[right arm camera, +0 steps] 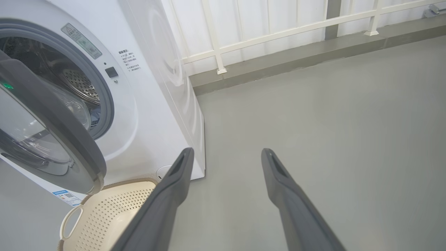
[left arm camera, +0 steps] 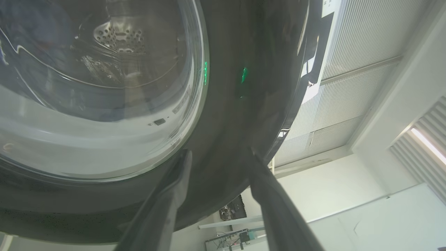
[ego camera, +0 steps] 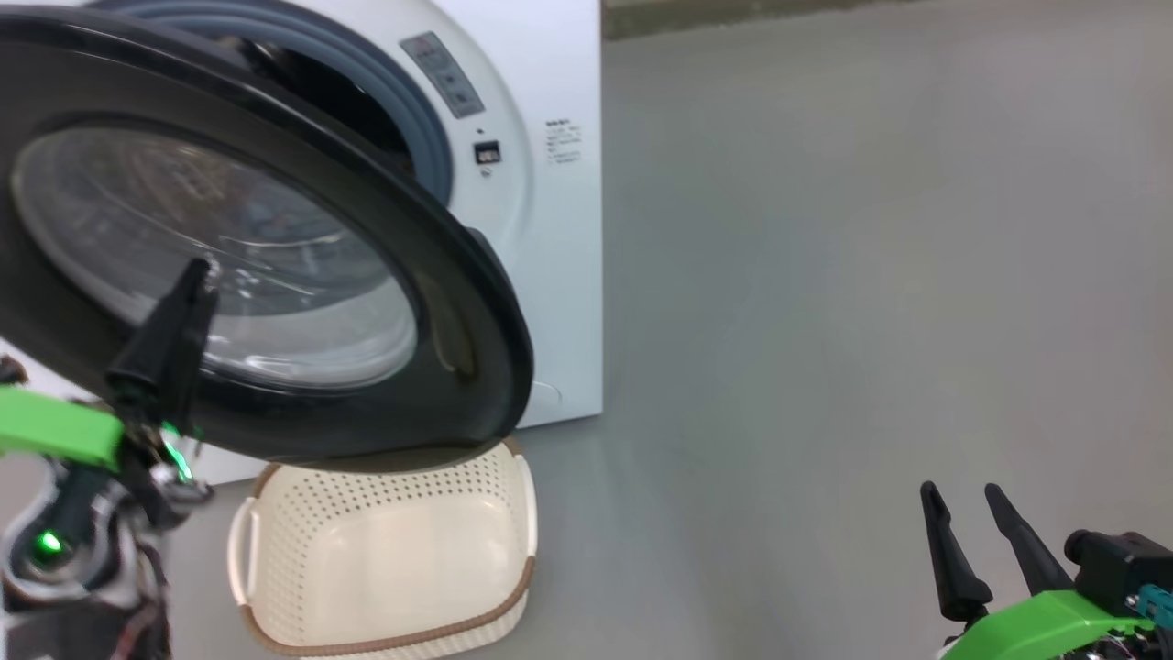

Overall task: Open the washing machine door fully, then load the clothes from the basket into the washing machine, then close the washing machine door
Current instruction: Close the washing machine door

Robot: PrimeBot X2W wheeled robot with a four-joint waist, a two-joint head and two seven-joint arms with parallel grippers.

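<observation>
Two grippers are in view. The left gripper (left arm camera: 217, 157) has its fingers spread apart, with the tips at the wide black rim of the washing machine door (ego camera: 275, 247), just below its glass window. Whether they touch the rim cannot be told. The door stands partly open, angled out from the washing machine (ego camera: 550, 229) at the far left. Its lower edge hangs over the far side of the basket (ego camera: 385, 632). The basket stands on the grey floor (ego camera: 871, 275), just in front of the machine. The right gripper (ego camera: 960, 495), also spread and holding nothing, hovers at the near right, well apart from the basket.
</observation>
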